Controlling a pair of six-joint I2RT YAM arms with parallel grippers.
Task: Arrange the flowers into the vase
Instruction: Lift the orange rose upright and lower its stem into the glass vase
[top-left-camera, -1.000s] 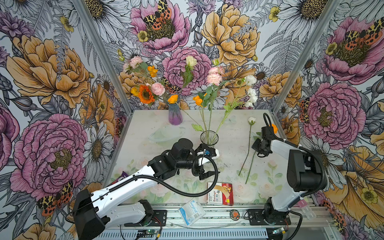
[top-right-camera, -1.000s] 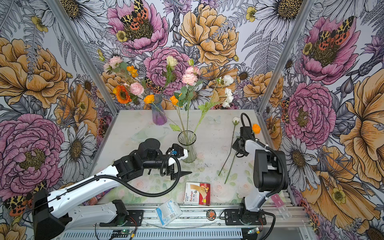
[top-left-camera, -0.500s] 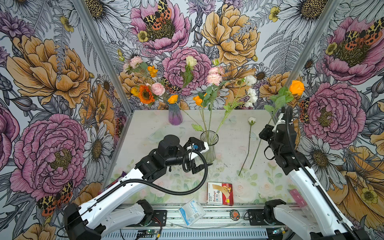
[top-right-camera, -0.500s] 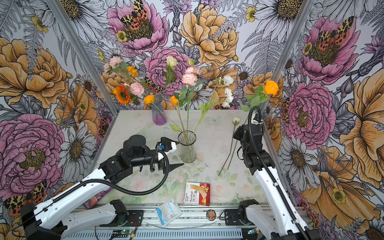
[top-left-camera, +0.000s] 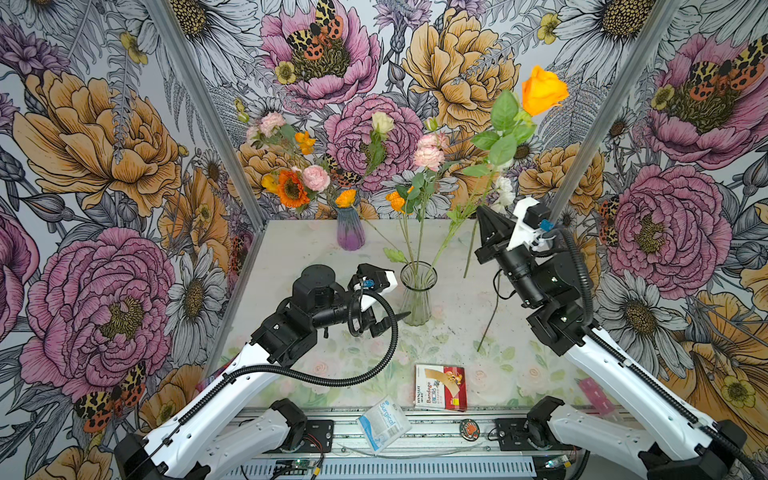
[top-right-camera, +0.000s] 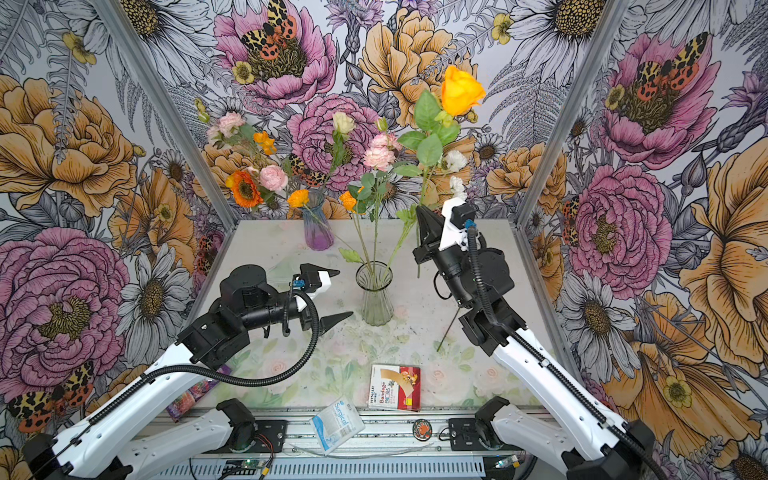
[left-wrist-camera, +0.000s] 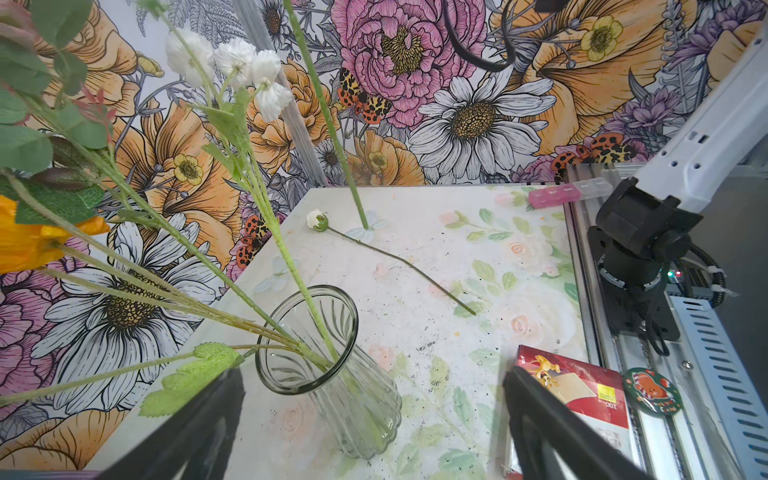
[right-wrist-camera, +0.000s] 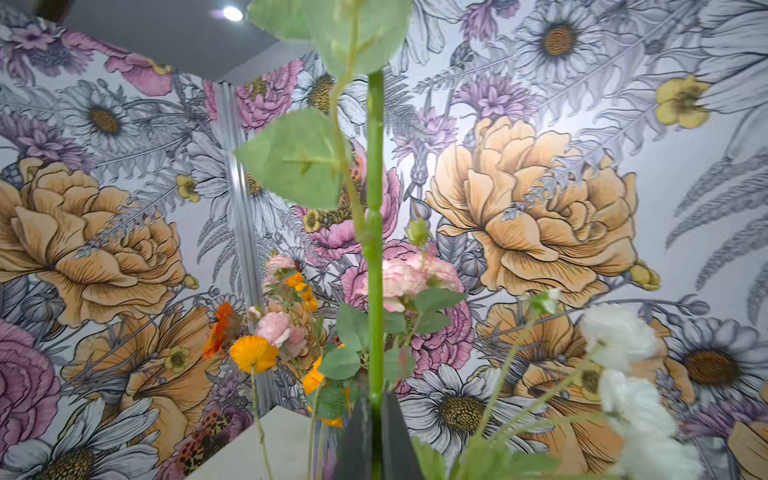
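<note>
The right end effector (top-left-camera: 487, 218) was closed on the stem of the orange rose (top-left-camera: 542, 89), held nearly upright; its lower end hung just right of the clear vase (top-left-camera: 417, 291), so the vase lay lower and leftward; the left end effector (top-left-camera: 395, 297) stood wide open and empty beside the vase; one flower (left-wrist-camera: 399, 259) lay on the counter (left-wrist-camera: 415, 332).

Red bandage box (top-left-camera: 441, 387) is lying flat on the desk (top-left-camera: 299, 249), lower centre. Surgical packet (top-left-camera: 384, 422) is sitting on the rail (top-left-camera: 432, 431) just below-left of it, round badge (top-left-camera: 468, 428) lying to the packet's right.
</note>
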